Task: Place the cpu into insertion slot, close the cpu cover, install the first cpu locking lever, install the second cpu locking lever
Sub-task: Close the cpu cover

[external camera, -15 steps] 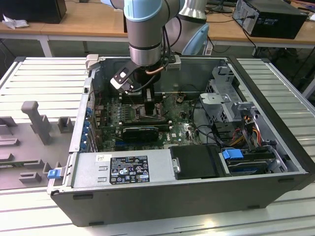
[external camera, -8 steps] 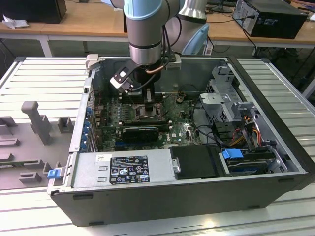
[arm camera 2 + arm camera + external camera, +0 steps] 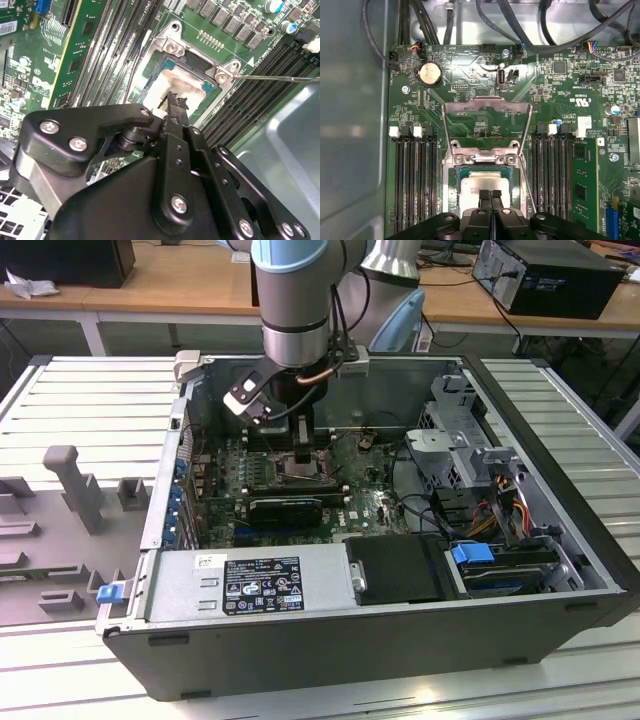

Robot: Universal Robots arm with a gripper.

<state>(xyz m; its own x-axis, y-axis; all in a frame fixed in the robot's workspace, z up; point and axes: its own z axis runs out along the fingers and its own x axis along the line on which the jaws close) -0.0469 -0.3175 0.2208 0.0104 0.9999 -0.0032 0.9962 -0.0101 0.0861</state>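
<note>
The first wrist view shows the thin silvery-grey cpu cover frame [image 3: 487,104] standing open beyond the black-rimmed square insertion slot [image 3: 457,181], which holds the small silver-topped cpu [image 3: 472,184]. The exterior view shows the grey arm [image 3: 295,310] vertical over that slot. The black gripper [image 3: 490,193] has its jaws pressed together, empty.

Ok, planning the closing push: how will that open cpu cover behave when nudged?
The cpu cover looks like thin metal framing a window, so probably light and stiff. It seems hinged at the insertion slot, so a push should swing it rather than slide it. Its thin bars might bend if forced.
</note>
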